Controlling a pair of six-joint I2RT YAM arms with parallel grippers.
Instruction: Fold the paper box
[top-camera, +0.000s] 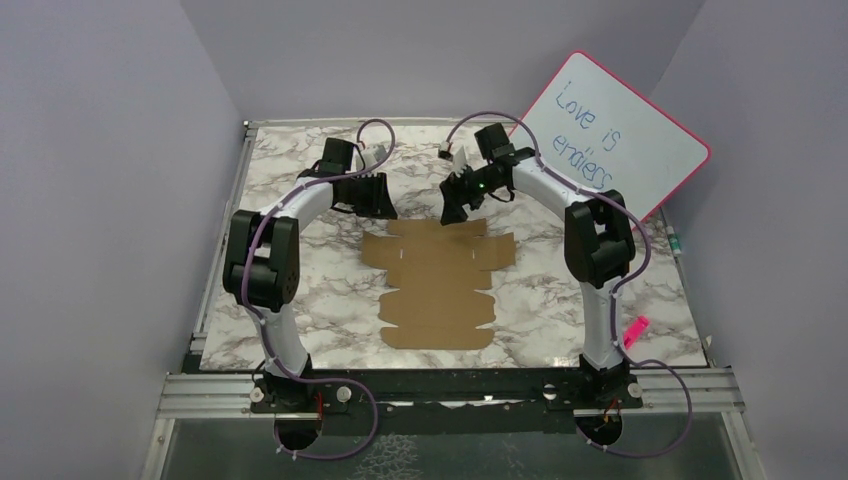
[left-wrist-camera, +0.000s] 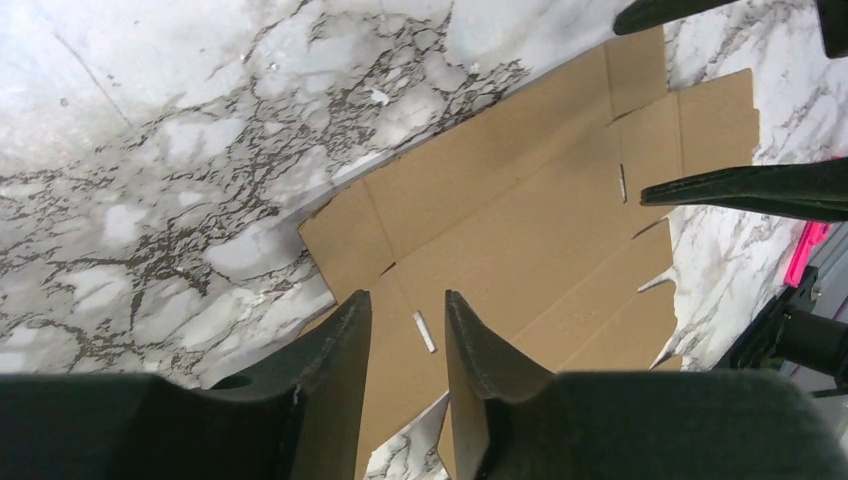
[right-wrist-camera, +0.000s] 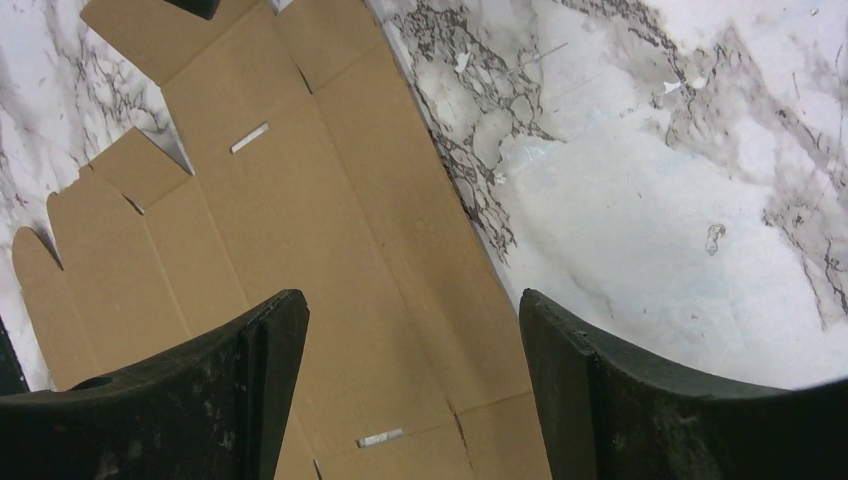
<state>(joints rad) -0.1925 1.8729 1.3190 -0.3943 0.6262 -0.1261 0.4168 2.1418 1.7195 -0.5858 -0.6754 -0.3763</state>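
My left gripper (left-wrist-camera: 405, 300) has its two black fingers (left-wrist-camera: 330, 350) only a little way apart. The gap is thin and nothing is in it. Through the gap I see brown card with a small cut slit (left-wrist-camera: 425, 332). This gripper hangs over the far left corner of the paper box (left-wrist-camera: 520, 230). I cannot tell if the tips touch the card.

My right gripper (right-wrist-camera: 410, 300) is spread wide. Its two fingers (right-wrist-camera: 250, 380) stand far from each other, and nothing is held there either. Under it is the far right part of the paper box (right-wrist-camera: 300, 230), and beside that the bare table (right-wrist-camera: 650, 200). From my left wrist I can see the right gripper's fingers (left-wrist-camera: 740, 188) across the card, pointing my way.

The paper box (top-camera: 440, 285) is not a box yet. It is one flat brown sheet with flaps and notches round its edge. It lies flat in the middle of the marble table (top-camera: 330, 310), between my two arms. From above, both arms bend in toward its far end, the left gripper (top-camera: 375, 195) on one side and the right gripper (top-camera: 455, 205) on the other, near each other.

Farther out, a white board (top-camera: 620, 130) with a pink rim leans at the far right. It says "Love is endless" in blue. A small pink thing (top-camera: 635, 330) sits at the table's right edge, next to my right arm.
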